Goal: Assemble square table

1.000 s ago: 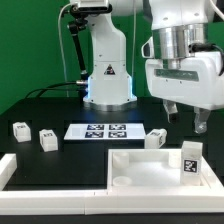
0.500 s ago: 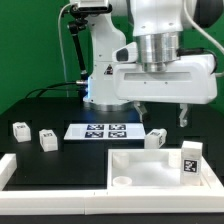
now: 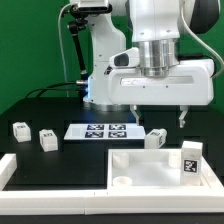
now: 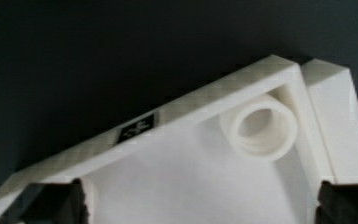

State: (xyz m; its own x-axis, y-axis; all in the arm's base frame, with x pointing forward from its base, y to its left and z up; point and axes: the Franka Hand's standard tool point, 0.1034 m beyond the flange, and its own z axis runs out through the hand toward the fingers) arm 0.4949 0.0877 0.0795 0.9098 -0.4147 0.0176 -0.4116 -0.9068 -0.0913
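Observation:
The white square tabletop (image 3: pixel 150 166) lies at the front right of the exterior view, rim up, with a round corner socket (image 3: pixel 120 182) showing. One tagged block leg (image 3: pixel 190 160) stands upright on its right side. Another leg (image 3: pixel 156 139) lies just behind the top. Two more legs (image 3: pixel 20 129) (image 3: pixel 46 138) sit at the exterior view's left. My gripper (image 3: pixel 160 118) hangs above the top's back edge, open wide and empty. In the wrist view the gripper (image 4: pixel 197 208) spans the tabletop (image 4: pixel 158 175), with a corner socket (image 4: pixel 261 130) ahead and a dark fingertip (image 4: pixel 51 205) at each side.
The marker board (image 3: pixel 103 130) lies flat behind the top, left of the gripper. Long white border rails (image 3: pixel 50 178) run along the front and left. The robot base (image 3: pixel 108 75) stands at the back. A white strip (image 4: pixel 336 100) lies along the top's edge.
The gripper has swung from the exterior view's right toward the left over the tabletop and turned so both fingers face the camera. It stays open and empty.

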